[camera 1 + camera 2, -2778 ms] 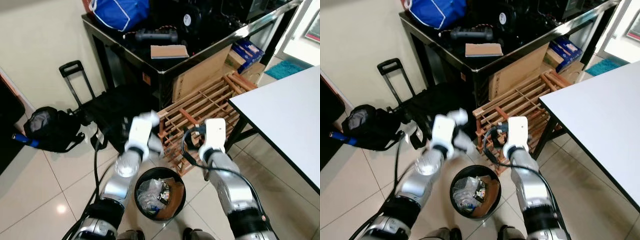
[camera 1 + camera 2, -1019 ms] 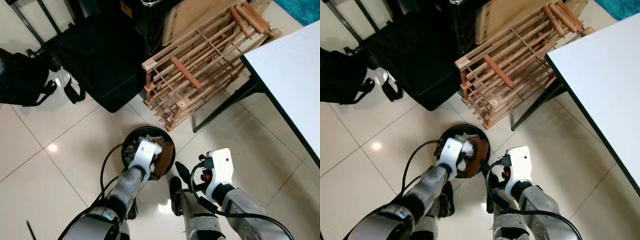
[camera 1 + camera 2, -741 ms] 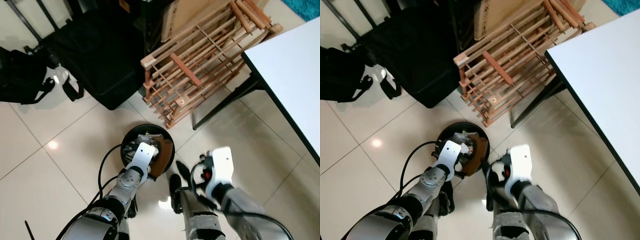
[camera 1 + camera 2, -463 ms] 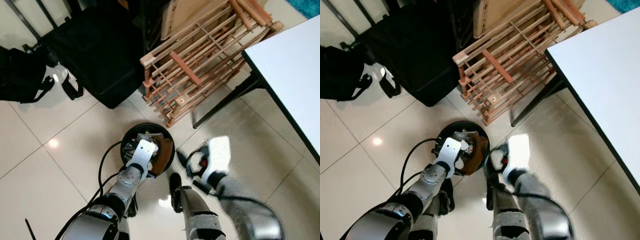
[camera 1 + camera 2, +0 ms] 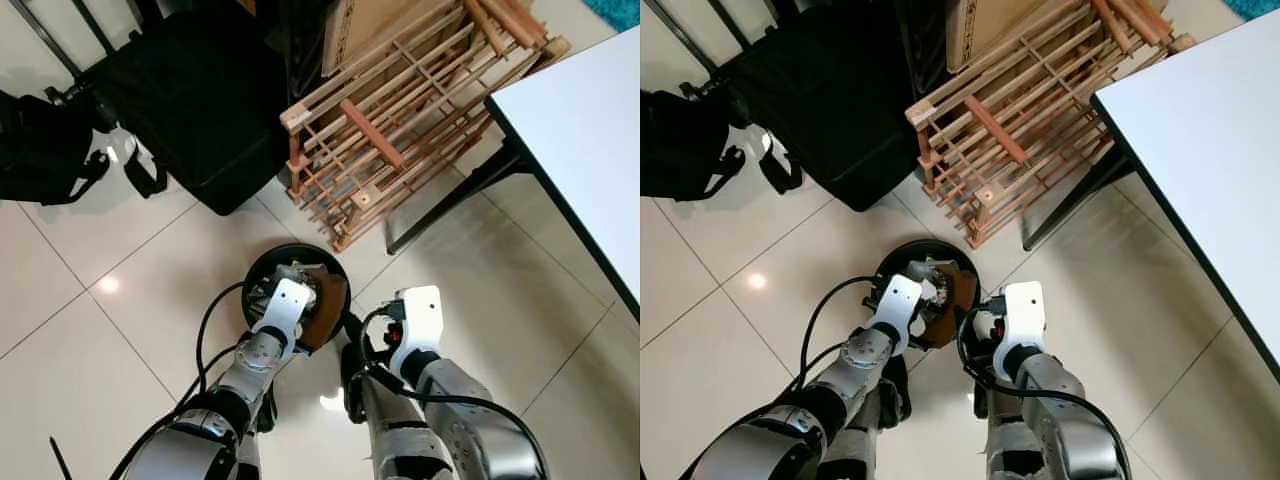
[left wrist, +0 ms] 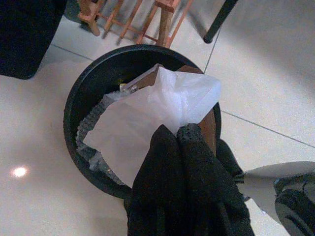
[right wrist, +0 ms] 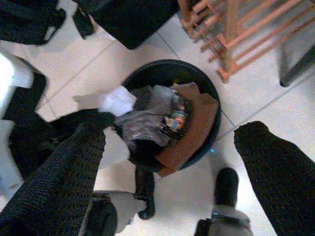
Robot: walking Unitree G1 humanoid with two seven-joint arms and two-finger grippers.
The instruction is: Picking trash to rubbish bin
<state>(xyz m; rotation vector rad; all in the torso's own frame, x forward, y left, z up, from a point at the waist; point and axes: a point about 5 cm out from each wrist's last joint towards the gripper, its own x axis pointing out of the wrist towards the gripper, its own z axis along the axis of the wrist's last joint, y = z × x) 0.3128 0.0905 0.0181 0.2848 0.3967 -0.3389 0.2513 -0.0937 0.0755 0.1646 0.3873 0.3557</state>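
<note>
- Left wrist view: my left end effector [image 6: 179, 135] hangs over the bin [image 6: 78, 105], fingers pressed together on a sheet of white tissue [image 6: 147, 113] that drapes across the bin's mouth.
- Head views: the round black bin [image 5: 262, 268] stands on the tiled floor [image 5: 80, 330] just in front of my feet, already holding crumpled wrappers [image 7: 162, 115] and a brown cardboard piece [image 7: 194, 123].
- My right end effector [image 7: 162, 147] is beside the bin, its two fingers spread wide apart and holding nothing.
- A wooden rack [image 5: 400, 110] lies behind the bin, a black case [image 5: 190, 100] beside it, and a white table [image 5: 590, 130] to my right.
</note>
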